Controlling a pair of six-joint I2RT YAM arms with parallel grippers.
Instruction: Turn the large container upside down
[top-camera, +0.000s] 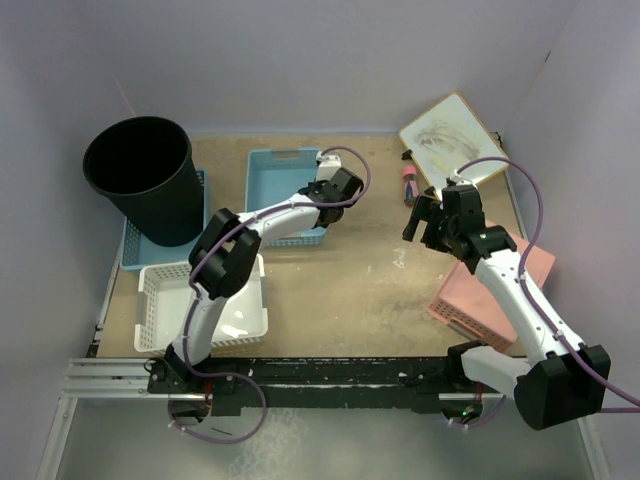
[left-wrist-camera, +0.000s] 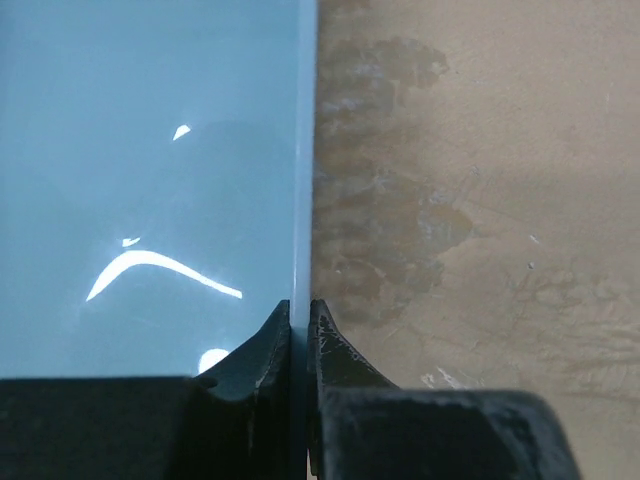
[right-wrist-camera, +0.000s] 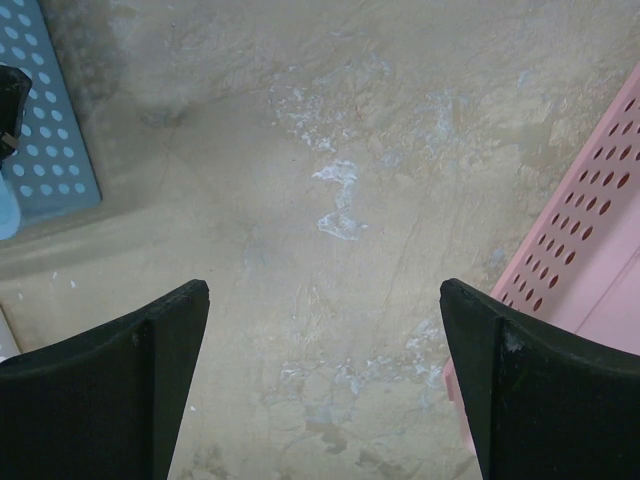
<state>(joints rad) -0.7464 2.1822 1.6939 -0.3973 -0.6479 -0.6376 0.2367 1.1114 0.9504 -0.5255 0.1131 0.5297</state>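
Observation:
The large container (top-camera: 150, 180), a tall round black bin, stands upright with its mouth up at the far left, in a light blue basket (top-camera: 133, 250). It does not show in either wrist view. My left gripper (top-camera: 335, 195) is far from it, shut on the right wall of another light blue basket (top-camera: 275, 180) at the middle back. In the left wrist view the fingertips (left-wrist-camera: 300, 305) pinch that thin blue wall (left-wrist-camera: 303, 150). My right gripper (top-camera: 425, 220) is open and empty above bare table, and the right wrist view shows its gap (right-wrist-camera: 325, 290).
A white basket (top-camera: 165, 300) lies at the near left. A pink basket (top-camera: 460, 305) lies at the right under my right arm and shows in the right wrist view (right-wrist-camera: 590, 230). A small whiteboard (top-camera: 450, 135) and a marker (top-camera: 409, 183) lie at the back right.

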